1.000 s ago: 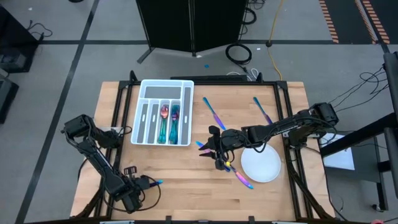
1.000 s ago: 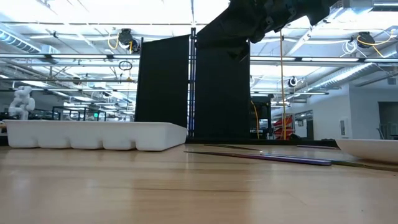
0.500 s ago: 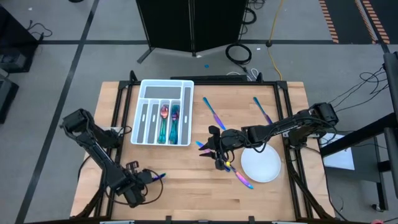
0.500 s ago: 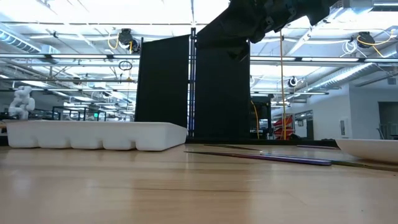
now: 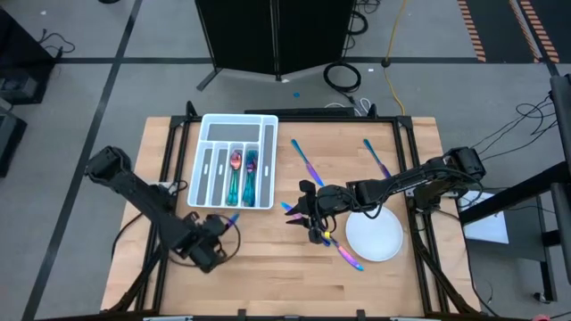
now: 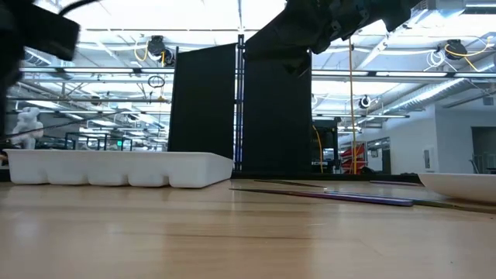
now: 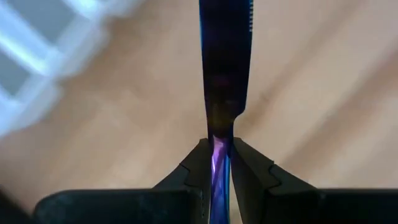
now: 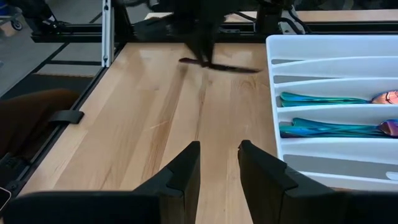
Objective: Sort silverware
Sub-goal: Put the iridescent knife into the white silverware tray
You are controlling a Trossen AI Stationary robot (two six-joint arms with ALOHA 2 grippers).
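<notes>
My left gripper [image 5: 214, 241] hovers over the table's near left part, just short of the white divided tray [image 5: 207, 134], shut on an iridescent knife [image 7: 224, 62] whose serrated blade sticks out to one side of the fingers. Several pieces of silverware [image 5: 243, 174] lie in the tray's compartments [image 8: 323, 112]. My right gripper [image 8: 217, 165] stands open above mid-table with nothing between its fingers. One piece [image 5: 289, 210] lies beside it and another [image 5: 346, 255] near the plate. Two more [image 5: 306, 160] [image 5: 376, 158] lie flat on the far half of the table. My left gripper pinches the knife between its two fingers, at the narrow part [image 7: 219, 152] where the blade passes into the handle. The fingers come from above, pointing steeply down, and cross the knife. The knife is lifted clear of the table, its blade tip [image 5: 232, 218] toward the tray.
A round white plate [image 5: 375, 237] sits at the near right, next to my right arm. In the low view the tray [image 6: 116, 167] stands at the left and a piece of silverware [image 6: 341, 197] lies flat on the wood. A black panel [image 5: 277, 36] stands beyond the far edge.
My left gripper has risen and gone from the table's near edge toward the tray, a little to the right, rolling about its own line. The knife has gone with it, clear of the table; its tip now lies close to the tray's near end.
</notes>
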